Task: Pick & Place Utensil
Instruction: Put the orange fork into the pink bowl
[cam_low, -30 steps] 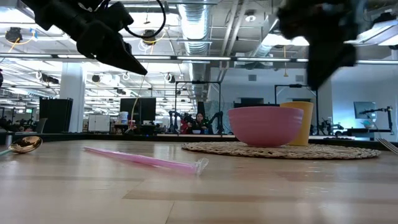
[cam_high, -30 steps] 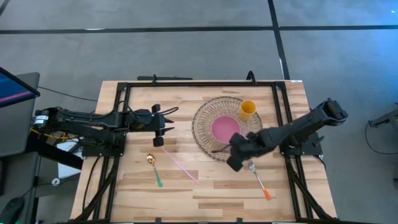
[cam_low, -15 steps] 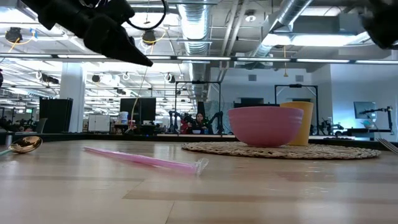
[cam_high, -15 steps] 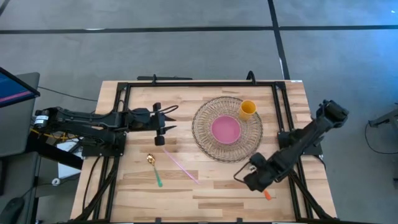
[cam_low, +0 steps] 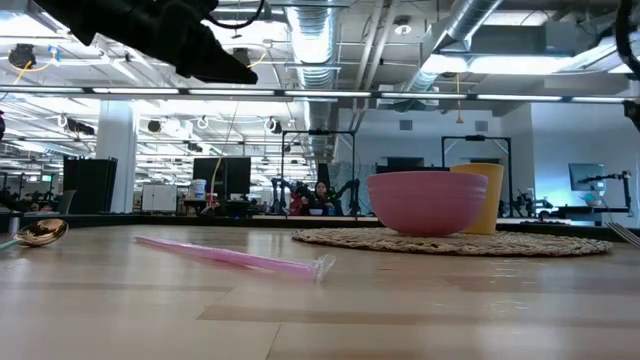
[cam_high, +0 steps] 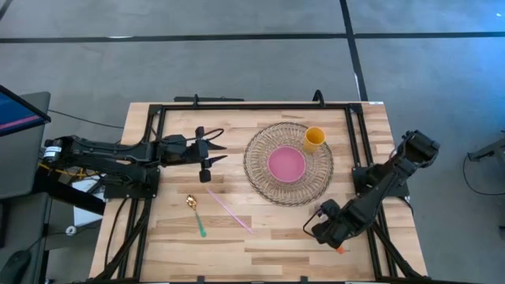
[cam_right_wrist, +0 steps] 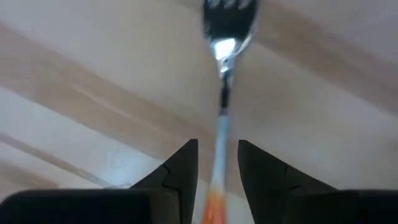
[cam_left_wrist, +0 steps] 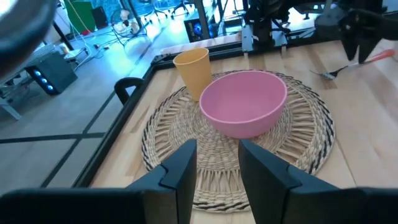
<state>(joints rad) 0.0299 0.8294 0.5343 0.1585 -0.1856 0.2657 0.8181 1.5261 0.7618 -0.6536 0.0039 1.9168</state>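
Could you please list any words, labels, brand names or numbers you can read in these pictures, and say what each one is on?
None can be read.
The yellow cup, pink bowl, fork and pink straw carry no print.
Monitors in the room behind are too small to show any text.

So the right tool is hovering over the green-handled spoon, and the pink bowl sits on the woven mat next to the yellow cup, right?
Not quite. The right tool is over the orange-handled fork, as the right wrist view shows. The green-handled spoon lies across the table, nearer the left arm. The pink bowl does sit on the woven mat beside the yellow cup.
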